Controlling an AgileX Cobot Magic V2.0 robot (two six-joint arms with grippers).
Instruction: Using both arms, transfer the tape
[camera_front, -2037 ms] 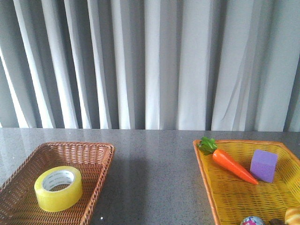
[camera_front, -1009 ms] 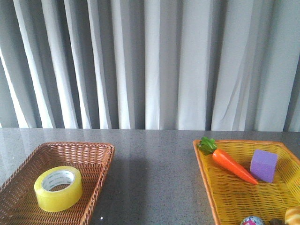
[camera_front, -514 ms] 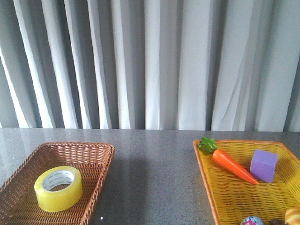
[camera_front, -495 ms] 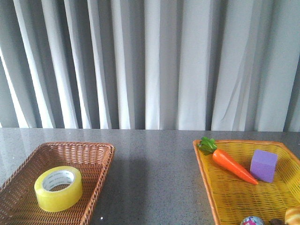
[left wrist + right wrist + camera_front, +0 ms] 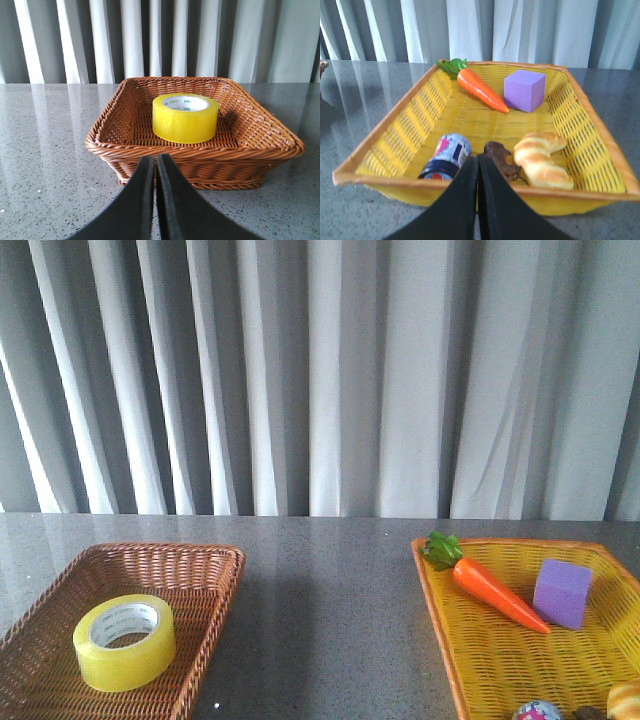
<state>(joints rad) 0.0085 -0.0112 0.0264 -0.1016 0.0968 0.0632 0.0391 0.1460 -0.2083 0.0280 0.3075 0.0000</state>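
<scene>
**Front view: tape lying in the brown basket, both grippers closed and empty**

Front view gives us the grey table (image 5: 330,620) filling the lower part of the frame, with pleated grey curtains (image 5: 320,370) across the whole upper part. At the lower right we see the yellow basket (image 5: 480,660), cut off by the frame edge; at the lower left, the brown wicker basket (image 5: 200,570).

In the yellow basket, the carrot (image 5: 495,592) lies diagonally toward the upper left corner, and the purple cube (image 5: 562,592) sits just to its right. The right wrist picture adds a bread twist (image 5: 540,159) at the lower right of the basket floor, a small can (image 5: 448,155) on its side at the lower centre, and a dark brown lump (image 5: 501,162) between them.

The tape (image 5: 125,640) lies flat, hole upward, on the floor of the brown basket, at the lower left of the front frame.

In the wrist pictures, we see the left gripper (image 5: 155,172) with its fingers pressed together on nothing, low in the frame in front of the brown basket's rim. The right gripper (image 5: 478,172) is likewise pinched together and empty, in front of the yellow basket's rim.
</scene>
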